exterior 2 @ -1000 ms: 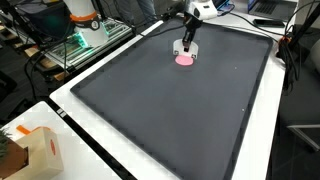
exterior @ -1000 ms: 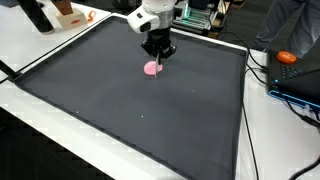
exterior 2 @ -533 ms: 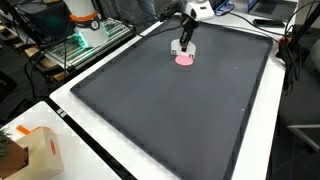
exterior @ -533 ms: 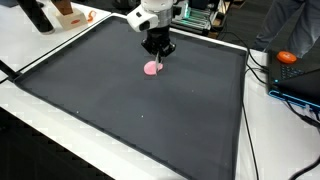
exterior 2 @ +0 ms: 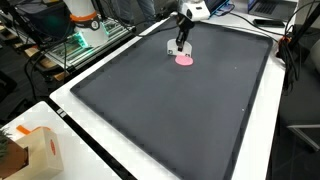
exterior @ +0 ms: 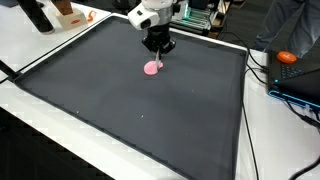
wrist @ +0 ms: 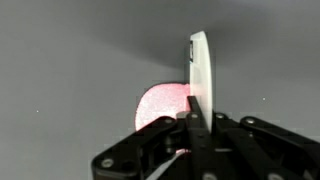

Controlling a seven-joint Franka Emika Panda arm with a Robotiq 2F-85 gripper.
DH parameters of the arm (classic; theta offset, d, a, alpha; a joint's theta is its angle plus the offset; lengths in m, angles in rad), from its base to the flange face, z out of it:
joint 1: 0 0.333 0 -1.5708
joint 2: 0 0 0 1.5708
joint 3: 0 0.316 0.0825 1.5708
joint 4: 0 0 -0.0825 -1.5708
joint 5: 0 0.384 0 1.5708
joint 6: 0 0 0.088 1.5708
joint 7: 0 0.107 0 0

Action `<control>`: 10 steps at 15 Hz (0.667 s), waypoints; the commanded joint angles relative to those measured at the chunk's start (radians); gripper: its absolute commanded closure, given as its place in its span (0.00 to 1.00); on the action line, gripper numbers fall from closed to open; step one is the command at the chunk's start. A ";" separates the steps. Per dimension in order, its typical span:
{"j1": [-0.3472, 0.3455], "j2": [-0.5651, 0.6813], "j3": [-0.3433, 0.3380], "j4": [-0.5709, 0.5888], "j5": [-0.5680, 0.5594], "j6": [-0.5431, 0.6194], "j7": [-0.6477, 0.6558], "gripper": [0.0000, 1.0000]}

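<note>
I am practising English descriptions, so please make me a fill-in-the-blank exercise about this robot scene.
1. The small round flat disc is ___ in colour.
2. It lies on the dark grey mat, not on the ___ table around it.
3. The black gripper, shut on a thin white flat piece, hangs ___ the disc.

Missing words: pink; white; above.

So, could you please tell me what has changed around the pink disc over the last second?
The black gripper, shut on a thin white flat piece, has moved slightly sideways near the round pink disc. The disc itself stayed where it was on the dark mat.
</note>
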 commanded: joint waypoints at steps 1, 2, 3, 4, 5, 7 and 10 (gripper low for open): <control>-0.012 0.046 0.004 -0.041 -0.004 -0.004 -0.049 0.99; -0.010 0.057 0.005 -0.025 -0.007 -0.001 -0.058 0.99; -0.009 0.065 0.007 -0.015 -0.010 0.003 -0.070 0.99; -0.007 0.075 0.007 0.000 -0.015 0.006 -0.078 0.99; -0.006 0.086 0.010 0.015 -0.017 0.012 -0.094 0.99; 0.001 0.097 0.012 0.037 -0.033 0.013 -0.107 0.99; 0.014 0.110 0.012 0.069 -0.061 0.017 -0.104 0.99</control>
